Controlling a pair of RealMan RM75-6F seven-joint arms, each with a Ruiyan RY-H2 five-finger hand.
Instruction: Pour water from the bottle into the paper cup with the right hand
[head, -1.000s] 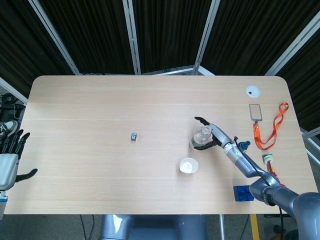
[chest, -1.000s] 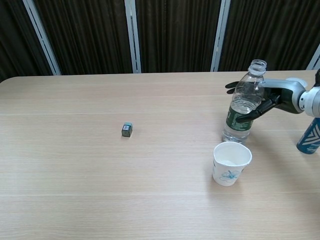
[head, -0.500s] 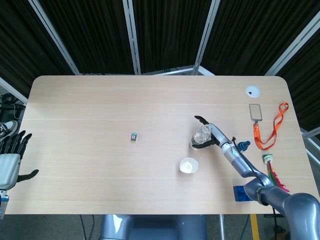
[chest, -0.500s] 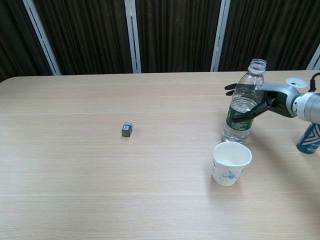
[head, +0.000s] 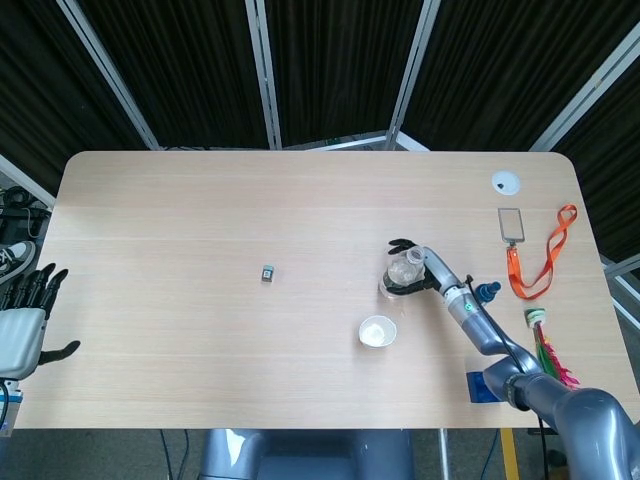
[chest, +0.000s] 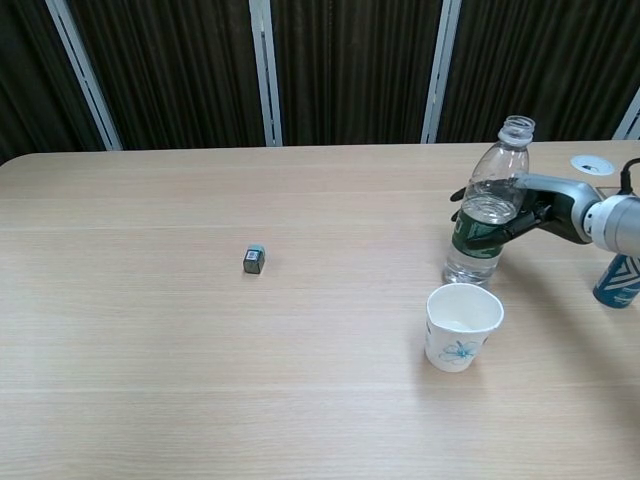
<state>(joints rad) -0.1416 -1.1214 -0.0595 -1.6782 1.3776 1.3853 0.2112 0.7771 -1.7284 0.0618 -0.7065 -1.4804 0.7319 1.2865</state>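
Observation:
An uncapped clear water bottle (chest: 486, 205) with a green label stands upright right of the table's middle, also seen from above (head: 404, 270). My right hand (chest: 545, 203) grips it at label height, fingers wrapped round the far side and thumb on the near side (head: 428, 270). A white paper cup (chest: 462, 325) with a blue flower print stands just in front of the bottle, apart from it (head: 378, 331). My left hand (head: 25, 318) hangs off the table's left edge, fingers spread, holding nothing.
A small dark cube (chest: 254, 260) lies mid-table (head: 267, 272). A blue can (chest: 620, 278) stands right of my right arm. Far right lie a blue block (head: 485, 386), an orange lanyard (head: 542, 262), a card (head: 511, 224) and a white disc (head: 506, 181).
My right hand's fingers have curled in from spread to wrapped around the bottle. The bottle and cup stay where they were. My left hand has barely shifted.

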